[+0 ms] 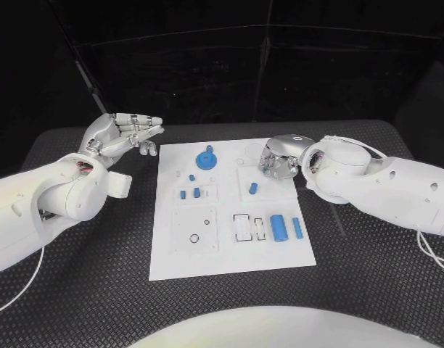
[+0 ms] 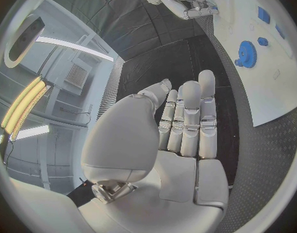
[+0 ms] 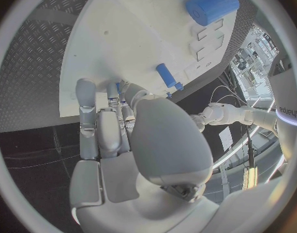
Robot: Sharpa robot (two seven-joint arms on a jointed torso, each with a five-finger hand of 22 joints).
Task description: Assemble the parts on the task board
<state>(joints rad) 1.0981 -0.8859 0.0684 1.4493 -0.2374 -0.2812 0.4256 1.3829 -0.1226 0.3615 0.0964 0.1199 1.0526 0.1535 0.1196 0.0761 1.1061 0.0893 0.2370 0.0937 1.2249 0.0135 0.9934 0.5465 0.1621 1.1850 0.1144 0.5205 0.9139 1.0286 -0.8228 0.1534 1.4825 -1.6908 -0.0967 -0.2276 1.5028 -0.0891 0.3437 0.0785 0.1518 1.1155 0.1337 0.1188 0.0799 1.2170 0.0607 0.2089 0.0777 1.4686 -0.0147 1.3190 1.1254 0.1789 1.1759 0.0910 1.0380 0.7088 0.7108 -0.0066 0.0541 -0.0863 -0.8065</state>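
Note:
The white task board (image 1: 175,250) lies in the middle of the table. On it are a blue gear (image 1: 207,158), a few small blue pieces (image 1: 188,193), a blue peg (image 1: 252,188), a thick blue cylinder (image 1: 278,227) and a thin blue bar (image 1: 297,228). My right hand (image 1: 280,156) hovers over the board's far right corner with fingers curled. In the right wrist view a small blue part (image 3: 118,88) shows pinched between thumb and fingers (image 3: 97,124); the peg (image 3: 166,75) lies just beyond. My left hand (image 1: 128,134) is raised left of the board, fingers (image 2: 187,119) straight, holding nothing.
Black textured matting (image 1: 86,290) surrounds the board on all sides. White recessed plates with cut-outs (image 1: 194,228) sit in the board's lower half. A dark backdrop (image 1: 264,65) closes off the table's far side.

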